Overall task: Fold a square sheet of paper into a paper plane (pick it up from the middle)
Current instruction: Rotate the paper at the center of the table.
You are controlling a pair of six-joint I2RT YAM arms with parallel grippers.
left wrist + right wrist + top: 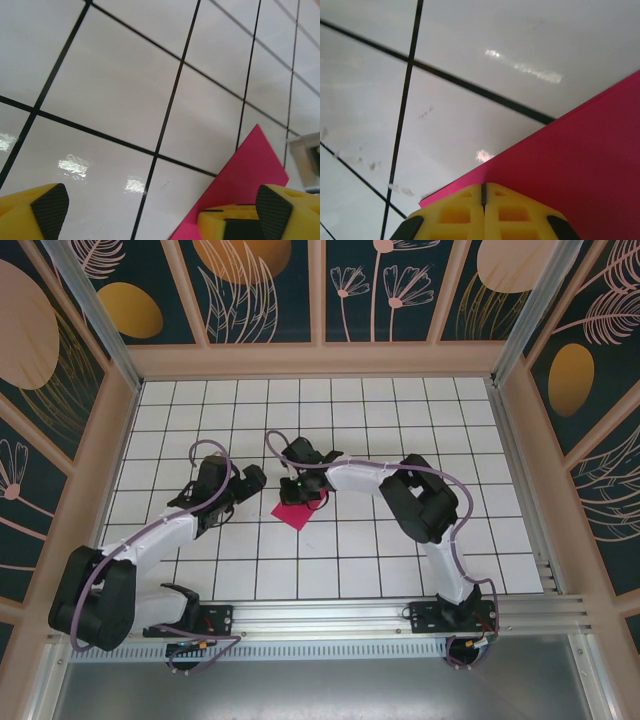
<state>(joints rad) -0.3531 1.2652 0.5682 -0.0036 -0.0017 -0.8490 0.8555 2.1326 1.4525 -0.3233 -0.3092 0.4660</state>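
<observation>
The magenta-pink paper [293,513] lies on the white tiled floor as a small, roughly square sheet, near the middle. My right gripper [297,490] is at its far edge. In the right wrist view its yellow fingers [455,215] are pressed together, tips down on the paper [580,155], with nothing seen between them. My left gripper [254,480] sits just left of the paper, open. In the left wrist view the left gripper [160,215] has its fingers far apart. The right-hand finger [272,212] hangs over a corner of the paper [250,170], and the other is over bare tile.
The floor is white tile with black grid lines [340,540], ringed by wooden walls with patterned panels [320,290]. A metal rail [330,615] runs along the near edge by the arm bases. Open tiles lie behind and in front of the paper.
</observation>
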